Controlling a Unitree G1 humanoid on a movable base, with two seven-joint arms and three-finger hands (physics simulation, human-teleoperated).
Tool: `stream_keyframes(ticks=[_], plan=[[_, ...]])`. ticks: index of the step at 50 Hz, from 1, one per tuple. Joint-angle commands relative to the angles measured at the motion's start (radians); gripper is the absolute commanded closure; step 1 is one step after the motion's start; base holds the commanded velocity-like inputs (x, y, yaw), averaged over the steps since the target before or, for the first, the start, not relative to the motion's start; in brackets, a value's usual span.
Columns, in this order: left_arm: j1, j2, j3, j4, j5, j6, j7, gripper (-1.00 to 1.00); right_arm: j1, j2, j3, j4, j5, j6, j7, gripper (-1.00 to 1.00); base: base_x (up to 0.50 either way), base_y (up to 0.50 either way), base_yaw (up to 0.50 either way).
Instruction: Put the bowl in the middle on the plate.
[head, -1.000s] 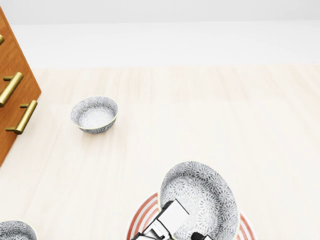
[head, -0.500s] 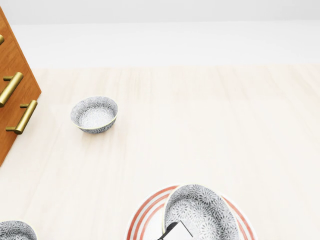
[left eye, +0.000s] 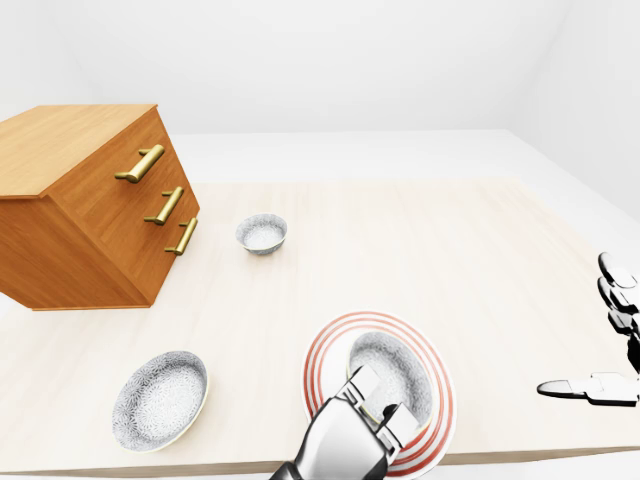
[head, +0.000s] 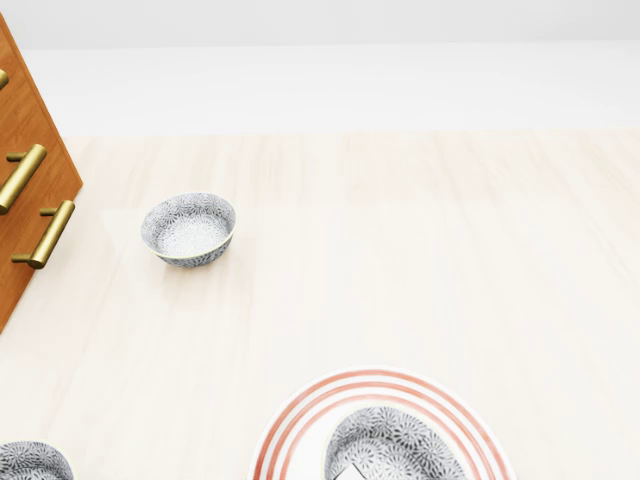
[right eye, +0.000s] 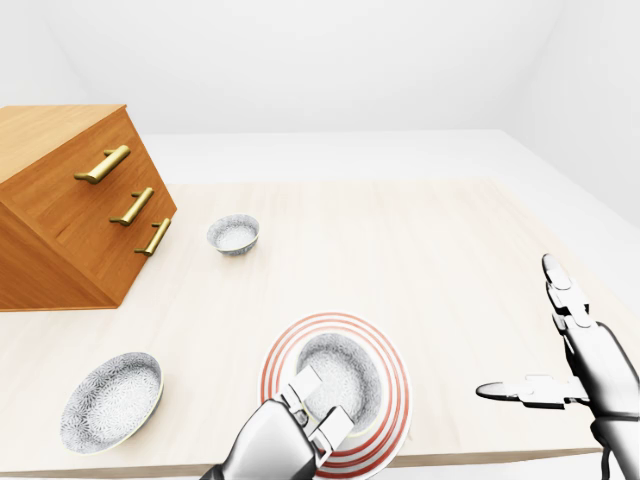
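A patterned grey bowl (left eye: 392, 362) rests inside the red-striped plate (left eye: 322, 352), low and centre in the left-eye view. My left hand (left eye: 385, 408) comes up from the bottom edge, and its fingers (right eye: 302, 385) close over the bowl's near rim. In the head view the bowl (head: 392, 445) and the plate's rim (head: 300, 415) lie at the bottom edge, with only a sliver of the hand showing. Off to the right of the plate, my right hand (right eye: 565, 345) hangs open over the table's right edge and holds nothing.
A small patterned bowl (left eye: 261, 234) stands further up the table beside a wooden drawer chest (left eye: 95, 205) with brass handles. A wider patterned bowl (left eye: 160, 398) lies left of the plate. The pale wooden table (left eye: 450, 260) ends just below the plate.
In the head view the bowl has gone down from a raised, tilted hold to sit low on the plate. My left hand sank with it, almost out of the bottom edge.
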Motion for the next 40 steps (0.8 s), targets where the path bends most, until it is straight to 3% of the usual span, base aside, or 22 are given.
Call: stream_keyframes(ticks=[1,8,12,21,23,40], plan=[[0.003,-0.008,0.008,0.022,-0.06,0.0,0.008,1.0,0.0,0.001,0.0,0.005,-0.002,0.0,0.0,-1.0,0.0,0.0,0.0],[0.006,-0.024,0.034,0.041,-0.115,0.0,-0.002,1.0,0.0,0.0,0.004,0.009,-0.003,0.0,0.0,-1.0,0.0,0.0,0.0],[0.018,-0.043,0.056,0.061,-0.196,0.0,-0.027,1.0,-0.001,-0.001,0.009,0.015,-0.006,0.0,0.0,-1.0,0.0,0.0,0.0],[0.012,-0.06,0.092,0.082,-0.237,0.0,-0.039,1.0,-0.002,-0.002,0.009,0.008,-0.008,0.0,0.0,-1.0,0.0,0.0,0.0],[0.022,-0.074,0.111,0.096,-0.307,0.0,-0.067,1.0,-0.002,-0.002,0.01,0.01,-0.009,0.0,0.0,-1.0,0.0,0.0,0.0],[0.005,-0.114,0.201,0.109,-0.375,0.0,-0.115,1.0,-0.006,-0.005,0.017,0.016,-0.016,0.0,0.0,-1.0,0.0,0.0,0.0]])
